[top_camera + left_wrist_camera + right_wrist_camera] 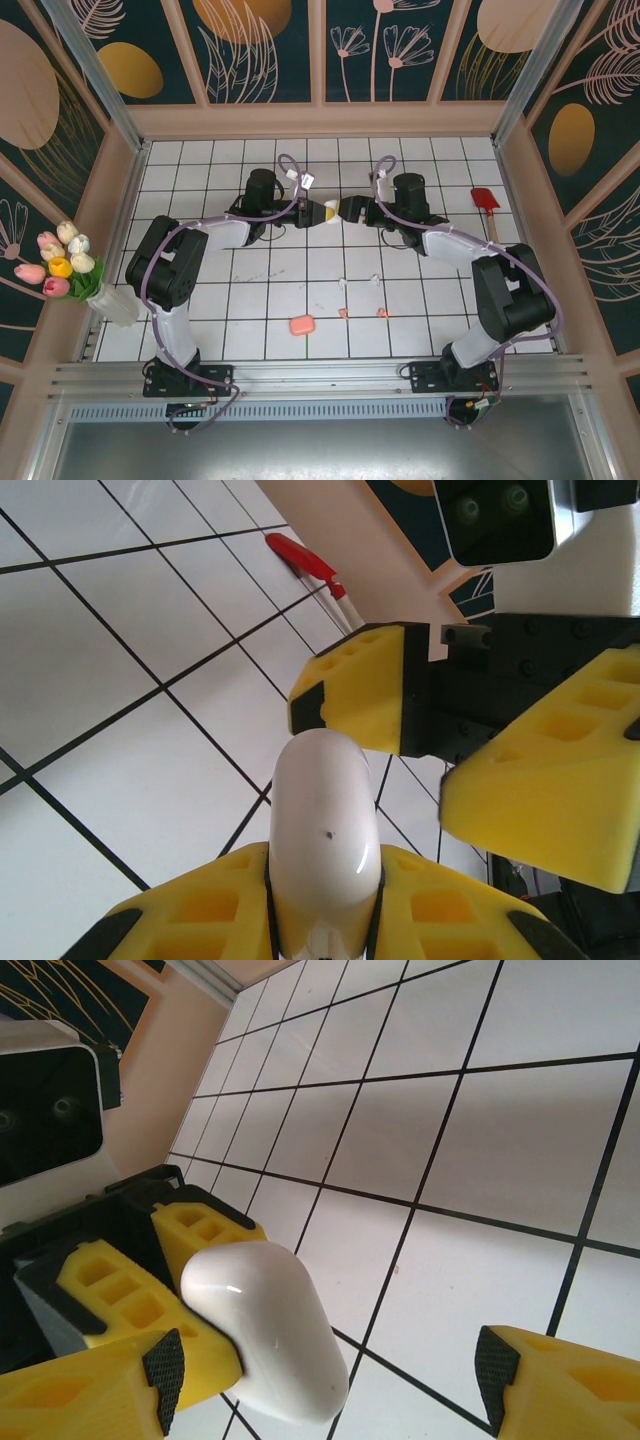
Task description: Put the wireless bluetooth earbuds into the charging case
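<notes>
Top external view: two arms meet over the far middle of the table (200,170), with a white charging case (325,840) between them

From the left: a vase of tulips (75,270) stands at the table's left edge; the left fingers (318,212) pinch the white charging case by its lower end, its rounded top sticking out and held off the tiles; the right fingers (349,208) stand spread to either side of that case, not closed on it; a red spatula (484,200) lies near the right wall. Nearer the arm bases, a pink case (301,325) rests on the tiles. Just right of it lie four earbuds (343,283), two white farther back and two salmon-pink (343,313) nearer, all loose and apart from both cases
</notes>
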### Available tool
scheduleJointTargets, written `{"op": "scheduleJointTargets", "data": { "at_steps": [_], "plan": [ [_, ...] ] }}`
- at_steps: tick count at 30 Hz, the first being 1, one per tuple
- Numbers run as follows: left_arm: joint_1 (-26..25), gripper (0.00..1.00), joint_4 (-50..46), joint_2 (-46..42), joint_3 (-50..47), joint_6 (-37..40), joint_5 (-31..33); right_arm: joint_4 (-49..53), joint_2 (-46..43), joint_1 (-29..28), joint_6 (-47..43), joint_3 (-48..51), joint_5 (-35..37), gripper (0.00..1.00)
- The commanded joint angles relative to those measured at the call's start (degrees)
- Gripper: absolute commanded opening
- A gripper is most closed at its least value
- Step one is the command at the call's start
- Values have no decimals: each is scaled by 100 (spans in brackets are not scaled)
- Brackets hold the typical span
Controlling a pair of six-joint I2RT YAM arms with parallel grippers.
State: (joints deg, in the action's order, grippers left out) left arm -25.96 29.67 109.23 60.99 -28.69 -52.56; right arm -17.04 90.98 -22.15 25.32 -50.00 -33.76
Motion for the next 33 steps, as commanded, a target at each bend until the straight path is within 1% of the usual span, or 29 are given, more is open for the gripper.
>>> {"op": "scheduleJointTargets", "data": {
  "at_steps": [1, 7, 14, 19, 23, 27, 29, 33],
  "plan": [
    [-15, 11, -34, -168, 132, 144, -159, -124, 176, -71, -123, -194, -166, 78],
    [-9, 10, -53, -192, 132, 162, -176, -116, 371, -55, -139, -139, -75, 75],
    [-15, 10, -82, -284, 132, 179, -202, -290, 463, 213, 32, 95, 18, 72],
    [-15, 10, -92, -332, 132, 184, -211, -248, 548, 280, 69, 70, 51, 71],
    [-15, 10, -128, -328, 123, 223, -211, -248, 259, 296, 62, 186, -50, 70],
    [-11, 10, -120, -310, 123, 223, -244, -296, -258, 374, -8, 507, -322, 70],
    [-14, 10, -128, -305, 145, 218, -296, -449, -466, 444, -16, 701, -640, 70],
    [-16, 10, -133, -296, 202, 185, -449, -662, -547, 561, -18, 857, -1209, 67]
  ]
}}
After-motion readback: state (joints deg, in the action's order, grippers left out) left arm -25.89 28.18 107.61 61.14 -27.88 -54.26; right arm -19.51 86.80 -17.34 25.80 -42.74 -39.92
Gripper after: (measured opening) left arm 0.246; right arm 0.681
